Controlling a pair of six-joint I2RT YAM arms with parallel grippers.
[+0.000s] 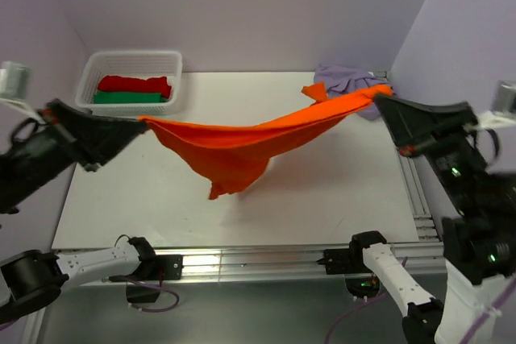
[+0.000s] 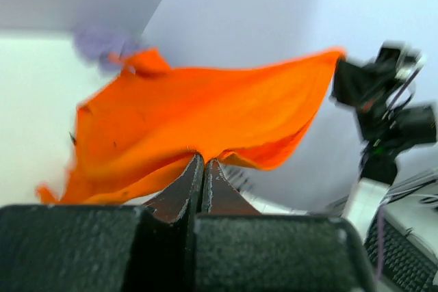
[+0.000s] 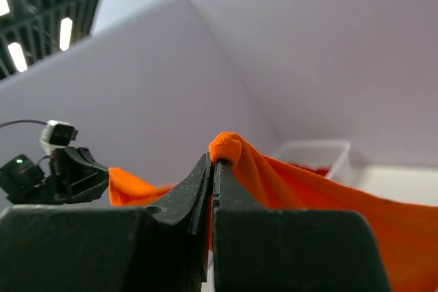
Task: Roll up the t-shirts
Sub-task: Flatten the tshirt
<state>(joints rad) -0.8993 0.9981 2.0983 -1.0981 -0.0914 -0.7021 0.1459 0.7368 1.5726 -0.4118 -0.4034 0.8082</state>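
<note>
Hanging above the desk (image 1: pixel 339 191), the orange t-shirt (image 1: pixel 234 147) sags btw two clenched claws: left claw (image 1: pixel 139 121) pinches one edge, right claw (image 1: pixel 379 96) the opposite, prob. to spread it flat for rolling. The lilac t-shirt (image 1: pixel 343 80) lies bunched at far-right corner.

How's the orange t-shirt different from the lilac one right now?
The orange t-shirt hangs stretched in the air; the lilac t-shirt lies bunched on the table, far right. The orange t-shirt is pinched by the left gripper and right gripper; the lilac t-shirt by neither. Neither is rolled.
</note>
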